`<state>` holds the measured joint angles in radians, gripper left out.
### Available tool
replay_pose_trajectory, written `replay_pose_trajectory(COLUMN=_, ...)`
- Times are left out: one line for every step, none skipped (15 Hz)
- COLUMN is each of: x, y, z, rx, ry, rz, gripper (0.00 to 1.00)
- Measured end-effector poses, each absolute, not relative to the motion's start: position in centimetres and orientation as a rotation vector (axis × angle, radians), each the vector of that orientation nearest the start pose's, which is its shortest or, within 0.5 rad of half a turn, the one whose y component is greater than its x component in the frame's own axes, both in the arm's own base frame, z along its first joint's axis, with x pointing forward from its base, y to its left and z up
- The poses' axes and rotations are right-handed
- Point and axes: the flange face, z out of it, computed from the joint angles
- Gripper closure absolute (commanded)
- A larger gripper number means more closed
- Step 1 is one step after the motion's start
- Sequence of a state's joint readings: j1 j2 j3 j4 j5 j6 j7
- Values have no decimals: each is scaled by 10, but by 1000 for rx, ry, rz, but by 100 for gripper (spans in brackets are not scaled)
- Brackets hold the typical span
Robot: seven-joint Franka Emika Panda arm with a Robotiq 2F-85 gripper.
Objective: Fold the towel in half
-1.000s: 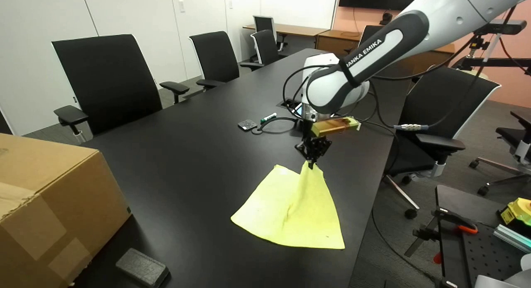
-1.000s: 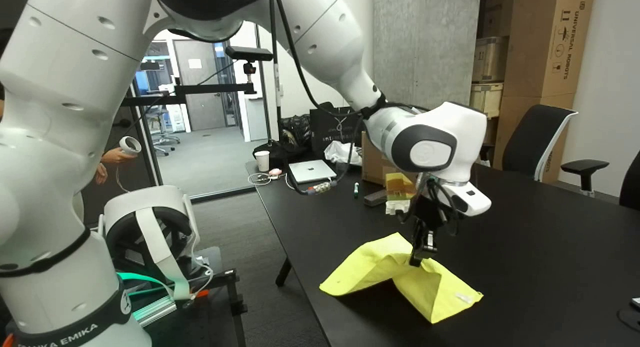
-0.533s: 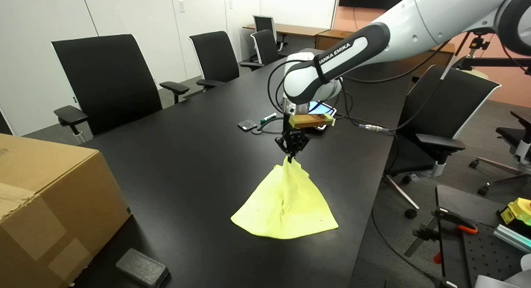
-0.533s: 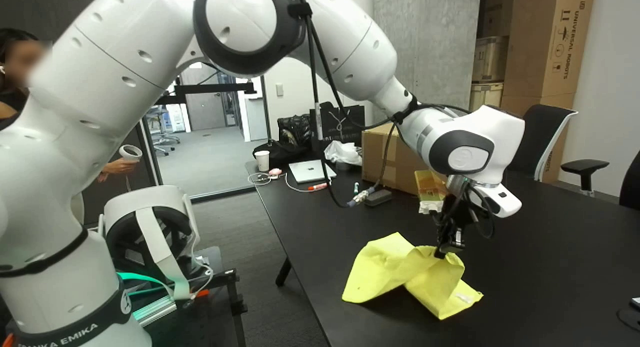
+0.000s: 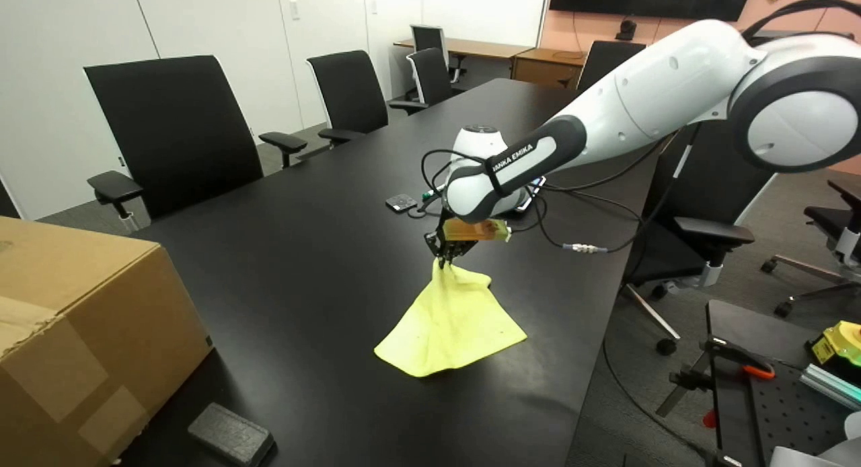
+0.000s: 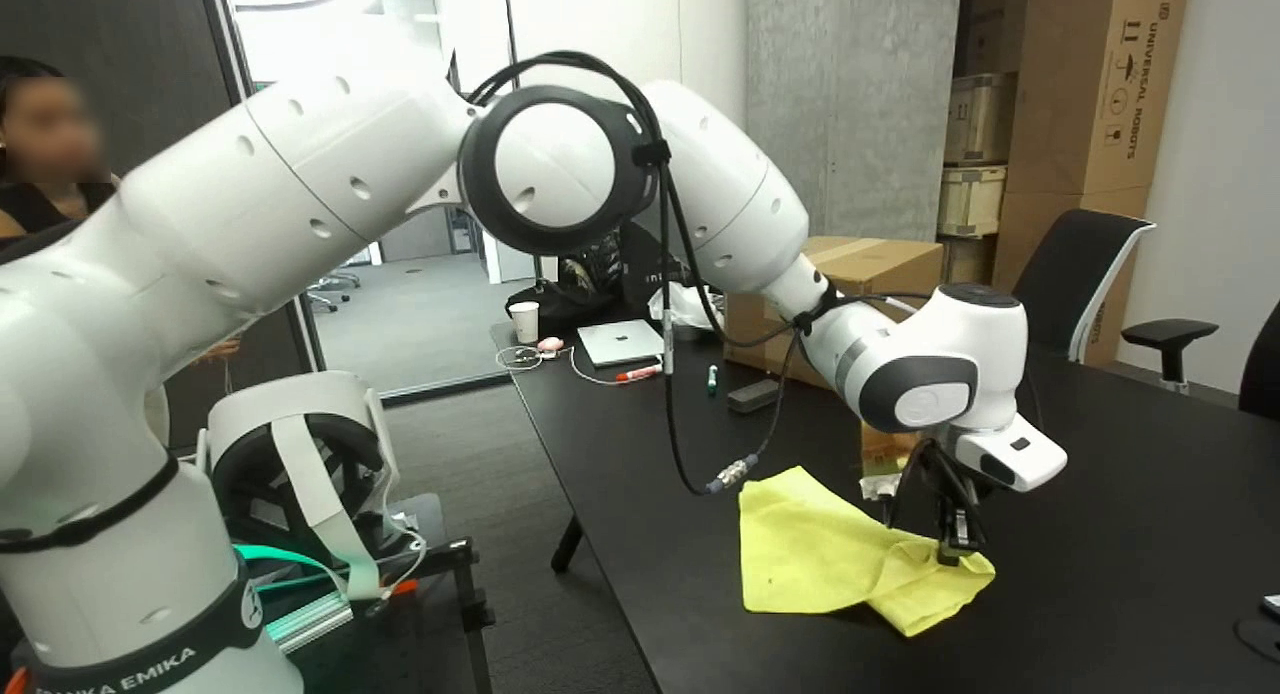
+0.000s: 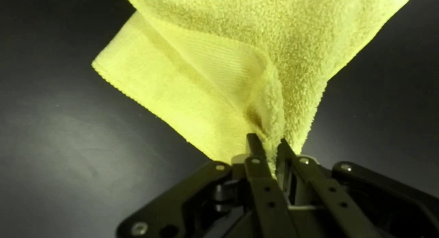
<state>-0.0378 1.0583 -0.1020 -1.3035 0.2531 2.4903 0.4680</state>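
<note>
The pale-yellow towel lies partly folded and rumpled on the dark table in both exterior views [image 5: 454, 319] [image 6: 825, 549]. My gripper, seen in both exterior views [image 5: 444, 261] [image 6: 950, 557], is low over the towel's end, close to the tabletop. In the wrist view, the fingertips [image 7: 268, 139] stand slightly apart with a bunched fold of the towel [image 7: 301, 42] between them, so the gripper is shut on it. A smooth flap lies under the fluffy upper layer there. The cloth deep between the fingers is hidden.
A brown cardboard box [image 5: 87, 326] and a grey block [image 5: 231, 432] stand on the table. A tablet [image 5: 536, 190], partly hidden, and a small dark device [image 5: 401, 202] lie beyond the gripper. A laptop [image 6: 620, 342] lies near the table's edge. The arm's cable connector [image 6: 733, 473] hangs low.
My gripper has carried the held part across the towel, leftward in an exterior view, and has just come lower. The trailing corner has been dragged inward and the towel has narrowed.
</note>
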Motion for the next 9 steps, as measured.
replay_pose_trajectory(x=741, y=-90, z=102, rx=-2823, ry=1133, rz=-230, gripper=47)
replay_pose_trajectory(x=742, y=-94, z=97, rx=-2816, ry=1161, rz=-276, gripper=40)
replay_pose_trajectory(x=742, y=-97, z=95, rx=-2809, ry=1182, rz=-314, gripper=32)
replay_pose_trajectory(x=742, y=-99, z=95, rx=-2801, ry=1194, rz=-349, gripper=25)
replay_pose_trajectory(x=742, y=-101, z=96, rx=-2794, ry=1197, rz=-378, gripper=16)
replay_pose_trajectory(x=742, y=-102, z=97, rx=-2789, ry=1199, rz=-401, gripper=10)
replay_pose_trajectory(x=741, y=-102, z=99, rx=-2784, ry=1199, rz=-420, gripper=3)
replay_pose_trajectory(x=738, y=-102, z=101, rx=-2782, ry=1195, rz=-425, gripper=0)
replay_pose_trajectory(x=733, y=-101, z=104, rx=-2787, ry=1182, rz=-419, gripper=0)
